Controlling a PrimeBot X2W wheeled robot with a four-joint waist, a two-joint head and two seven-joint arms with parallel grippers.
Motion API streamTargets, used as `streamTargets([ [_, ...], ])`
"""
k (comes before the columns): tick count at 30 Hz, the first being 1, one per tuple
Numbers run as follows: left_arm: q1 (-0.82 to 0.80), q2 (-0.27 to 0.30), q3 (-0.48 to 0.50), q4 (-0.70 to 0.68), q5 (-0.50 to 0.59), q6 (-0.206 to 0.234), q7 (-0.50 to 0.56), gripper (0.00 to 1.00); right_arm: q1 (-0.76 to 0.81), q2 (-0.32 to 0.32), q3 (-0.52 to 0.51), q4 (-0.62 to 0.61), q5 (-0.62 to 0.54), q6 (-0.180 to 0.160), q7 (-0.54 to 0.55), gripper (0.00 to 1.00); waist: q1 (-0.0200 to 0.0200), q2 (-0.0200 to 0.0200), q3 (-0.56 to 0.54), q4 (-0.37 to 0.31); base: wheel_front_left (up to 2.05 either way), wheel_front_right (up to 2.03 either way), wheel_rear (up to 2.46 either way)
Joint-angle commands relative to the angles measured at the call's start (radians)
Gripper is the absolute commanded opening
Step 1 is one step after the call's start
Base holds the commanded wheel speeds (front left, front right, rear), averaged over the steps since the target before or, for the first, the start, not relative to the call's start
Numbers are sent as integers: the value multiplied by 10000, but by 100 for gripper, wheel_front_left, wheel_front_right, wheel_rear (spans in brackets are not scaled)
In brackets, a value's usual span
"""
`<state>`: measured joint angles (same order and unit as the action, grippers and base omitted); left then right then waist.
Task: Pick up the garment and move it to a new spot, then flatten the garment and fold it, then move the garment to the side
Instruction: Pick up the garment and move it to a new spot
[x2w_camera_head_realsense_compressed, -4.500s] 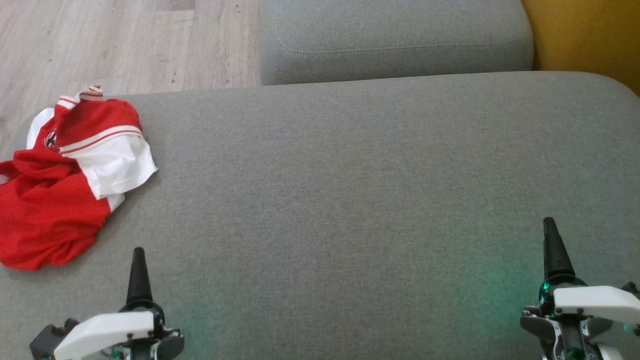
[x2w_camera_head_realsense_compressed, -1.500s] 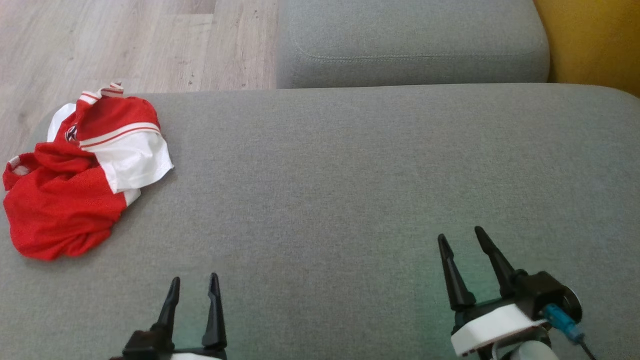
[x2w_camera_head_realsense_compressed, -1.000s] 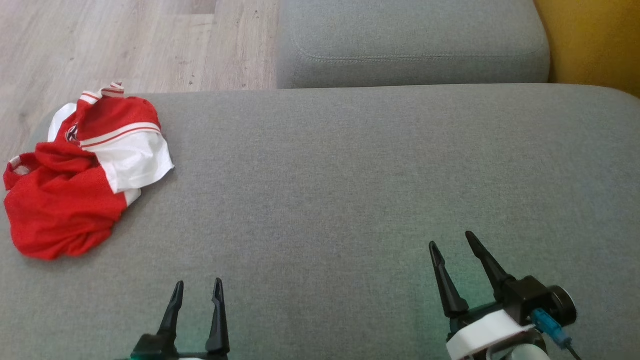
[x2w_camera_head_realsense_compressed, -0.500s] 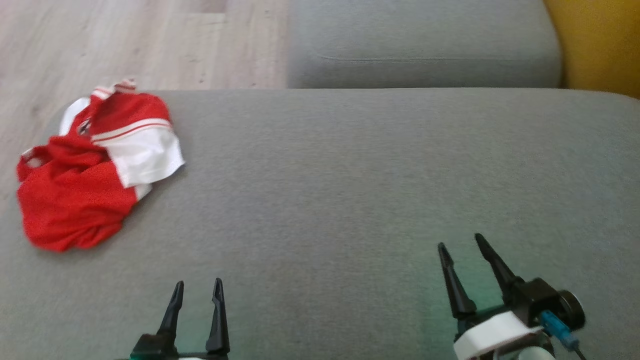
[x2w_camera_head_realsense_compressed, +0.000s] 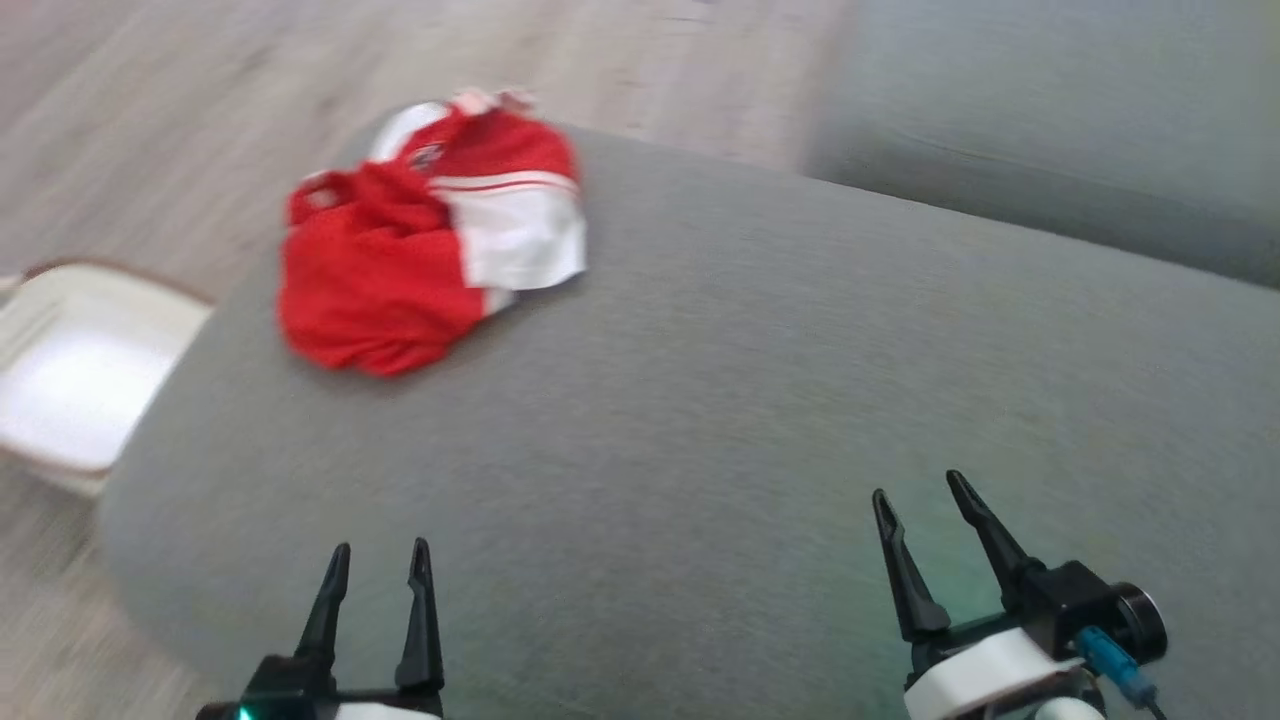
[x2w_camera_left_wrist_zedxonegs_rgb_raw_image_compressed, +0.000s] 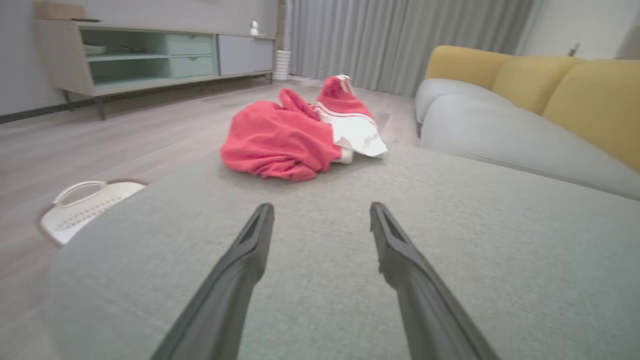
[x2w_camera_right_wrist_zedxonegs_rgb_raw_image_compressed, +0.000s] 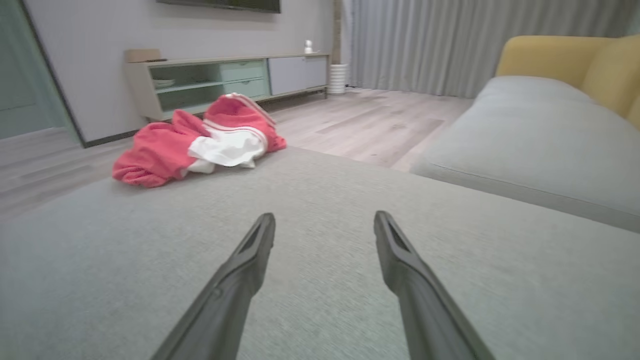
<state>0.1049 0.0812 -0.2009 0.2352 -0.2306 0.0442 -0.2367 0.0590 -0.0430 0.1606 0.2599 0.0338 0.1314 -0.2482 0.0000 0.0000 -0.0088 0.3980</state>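
Far left, white basket (x2w_camera_head_realsense_compressed: 70, 375): sits on the floor just beside the left end of the seat cushion (x2w_camera_head_realsense_compressed: 700, 400), apart from the cloth.
Garment (x2w_camera_head_realsense_compressed: 420, 260): a crumpled red and white heap at the far left corner of the cushion, close to its edge. The red bulk lies nearer the robot and the white panel is on the heap's right side.
Long axis: the head view is blurred, but the heap seems to run from near-left to far-right.
Left gripper (x2w_camera_head_realsense_compressed: 381, 546): fingers spread a moderate gap, holding nothing, hovering low over the near edge of the cushion.
Bearing from left fingers: in the left wrist view the garment (x2w_camera_left_wrist_zedxonegs_rgb_raw_image_compressed: 285, 140) lies almost straight ahead, well apart.
Right gripper (x2w_camera_head_realsense_compressed: 916, 486): fingers parted about as wide, also empty, at the near right.
Bearing from right fingers: the garment (x2w_camera_right_wrist_zedxonegs_rgb_raw_image_compressed: 200, 142) lies ahead and off to the left, farther away.
Nearer arm: the left, by my reading, so the pickup reach suits it.
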Motion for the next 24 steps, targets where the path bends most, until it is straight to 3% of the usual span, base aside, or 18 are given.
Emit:
streamTargets([
  [1,-389,50,273,-358,-97,48,3,100,-404,-72,276,-340,-43,-7,-136,100,0,0,35,1053,0,0,0],
  [8,-10,1,667,-695,-386,362,-135,100,-933,-72,920,-122,-246,-7,-136,100,0,0,390,1414,0,0,0],
  [16,97,19,1131,-1109,-552,609,-224,100,-1176,-72,953,-131,-482,-7,-136,100,0,0,674,1433,0,0,0],
  [21,-592,619,1859,-1909,-607,698,-219,100,-1021,-72,423,-501,-947,-7,-115,100,0,0,1015,1408,0,0,0],
  [24,-1520,1331,2448,-2594,-714,682,92,100,-1090,-72,365,-906,-1292,-7,108,100,0,0,1521,1146,0,0,0],
])
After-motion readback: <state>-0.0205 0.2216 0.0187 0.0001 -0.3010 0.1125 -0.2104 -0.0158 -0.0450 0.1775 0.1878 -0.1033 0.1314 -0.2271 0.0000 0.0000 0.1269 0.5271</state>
